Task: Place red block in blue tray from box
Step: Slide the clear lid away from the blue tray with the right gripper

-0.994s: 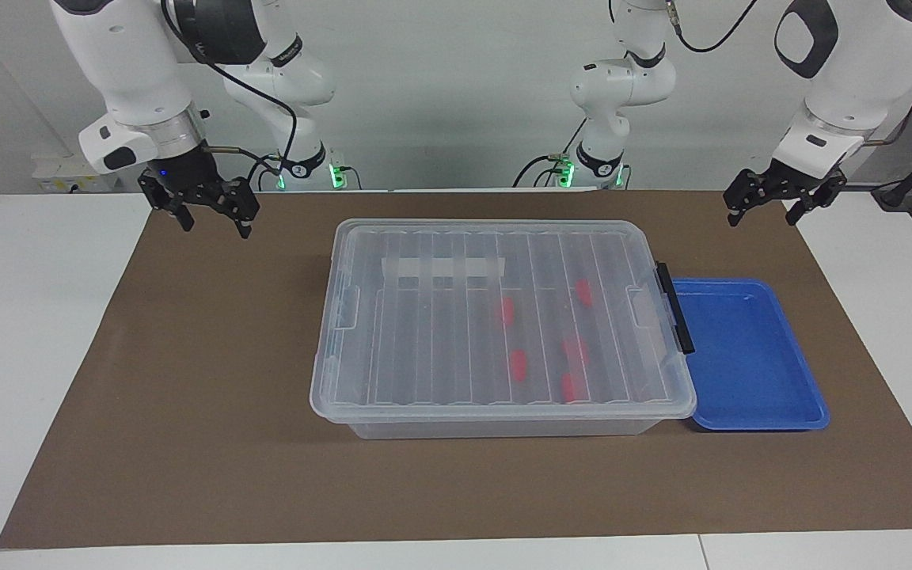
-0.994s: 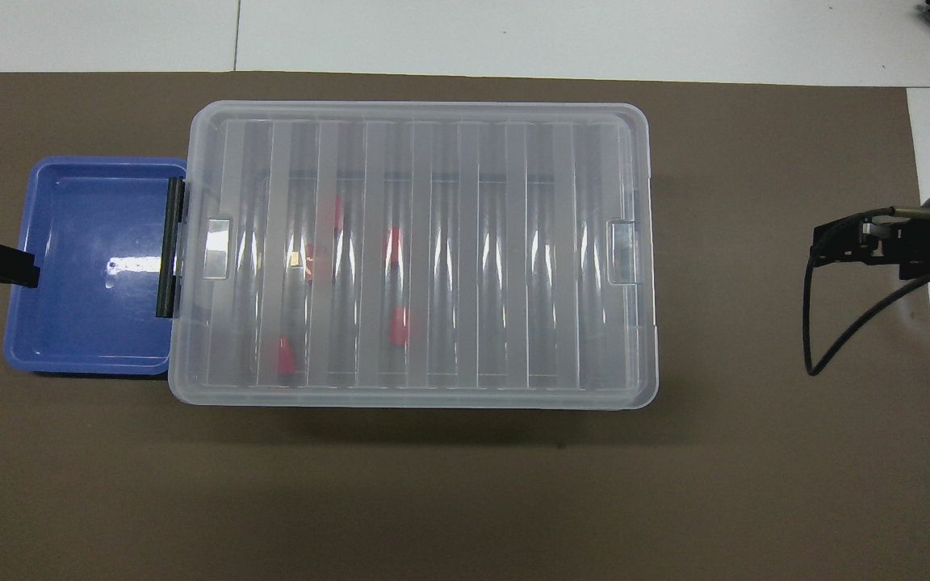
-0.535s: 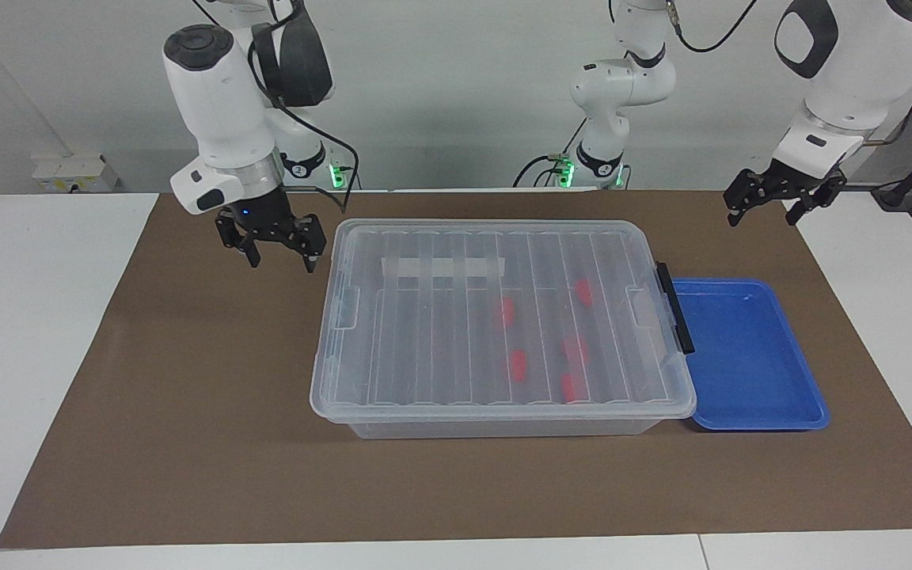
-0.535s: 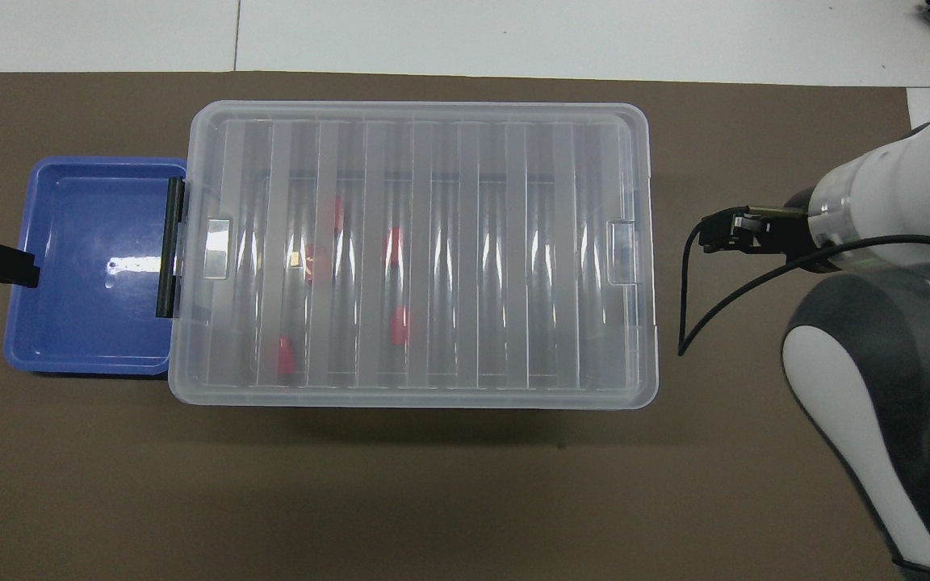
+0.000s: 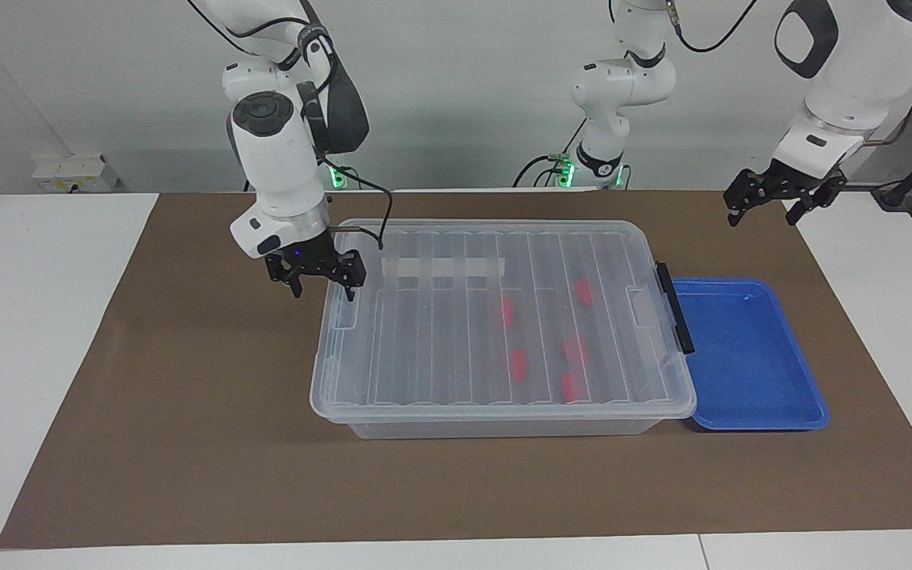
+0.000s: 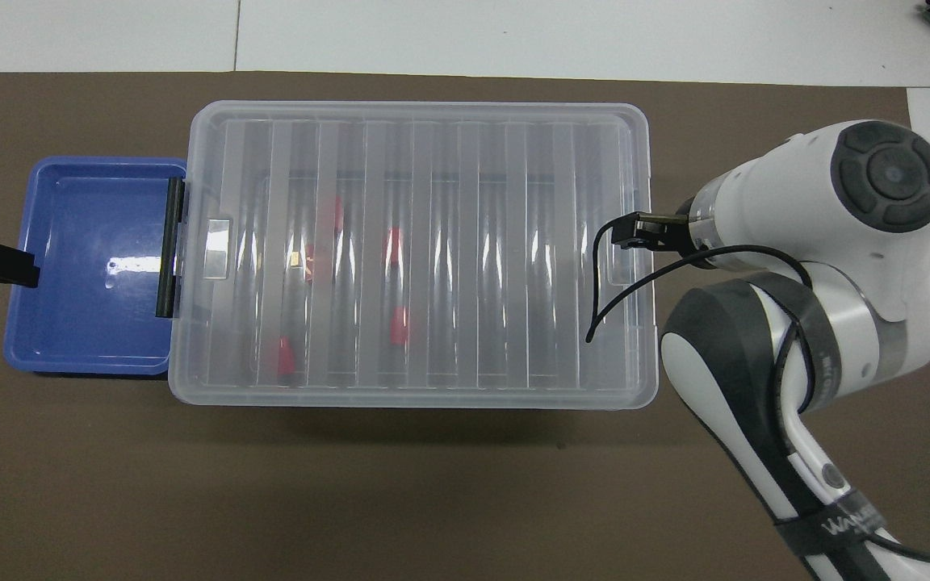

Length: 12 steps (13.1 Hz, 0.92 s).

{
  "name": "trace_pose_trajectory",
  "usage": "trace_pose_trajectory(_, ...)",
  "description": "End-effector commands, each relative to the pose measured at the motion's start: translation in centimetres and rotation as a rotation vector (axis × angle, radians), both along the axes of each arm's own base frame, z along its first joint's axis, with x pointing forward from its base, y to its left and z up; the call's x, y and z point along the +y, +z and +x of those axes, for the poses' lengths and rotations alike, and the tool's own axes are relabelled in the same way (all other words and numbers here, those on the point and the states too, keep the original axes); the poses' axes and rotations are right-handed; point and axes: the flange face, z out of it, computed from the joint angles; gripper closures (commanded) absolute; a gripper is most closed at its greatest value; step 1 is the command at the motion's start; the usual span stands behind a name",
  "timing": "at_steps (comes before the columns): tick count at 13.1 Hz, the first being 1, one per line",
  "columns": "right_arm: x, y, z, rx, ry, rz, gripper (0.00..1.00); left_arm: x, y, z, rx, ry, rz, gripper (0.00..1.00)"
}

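The clear box (image 5: 440, 340) stands mid-table with its ribbed lid shut; it also shows in the overhead view (image 6: 465, 258). Several red blocks lie inside it, seen through the lid, one of them here (image 5: 518, 364) and one here (image 6: 399, 324). The blue tray (image 5: 749, 356) sits empty against the box's black-latch (image 5: 674, 309) end, toward the left arm's end of the table; it also shows in the overhead view (image 6: 94, 307). My right gripper (image 5: 320, 286) is open, low over the box's unlatched end. My left gripper (image 5: 765, 212) is open, raised near the tray and waiting.
A brown mat (image 5: 187, 412) covers the table under the box and tray, with white tabletop around it. A pale reflection lies on the lid. The right wrist's black cable (image 6: 610, 298) loops over the lid's end.
My right arm has swung in from the right arm's end of the table and lowered its open gripper to the box's end. The left arm, box and tray have not moved.
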Motion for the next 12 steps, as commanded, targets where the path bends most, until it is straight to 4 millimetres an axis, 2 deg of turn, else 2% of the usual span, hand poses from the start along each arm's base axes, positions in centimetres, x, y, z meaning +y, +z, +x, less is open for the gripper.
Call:
trace_pose_trajectory(1,-2.1,-0.6,-1.6,0.005,0.014,-0.002,0.06,0.2,0.1,-0.8,-0.016,-0.001,-0.008,0.00)
trace_pose_trajectory(2,-2.8,-0.6,-1.7,0.014,0.023,-0.005,0.12,0.2,0.1,-0.8,-0.016,-0.001,-0.008,0.00)
trace_pose_trajectory(3,-3.2,-0.6,-1.7,0.018,0.041,-0.009,0.13,0.2,0.1,-0.8,-0.016,-0.001,-0.008,0.00)
trace_pose_trajectory(6,-5.9,-0.6,-1.5,0.033,0.079,-0.017,0.15,0.2,0.1,-0.8,-0.016,-0.001,-0.008,0.00)
trace_pose_trajectory(8,-8.6,-0.8,-1.3,0.052,0.119,-0.024,0.16,0.2,0.1,-0.8,-0.016,-0.001,-0.008,0.00)
trace_pose_trajectory(12,-15.1,-0.7,-0.9,0.051,0.184,-0.031,0.16,0.2,0.1,-0.8,-0.016,-0.001,-0.008,0.00)
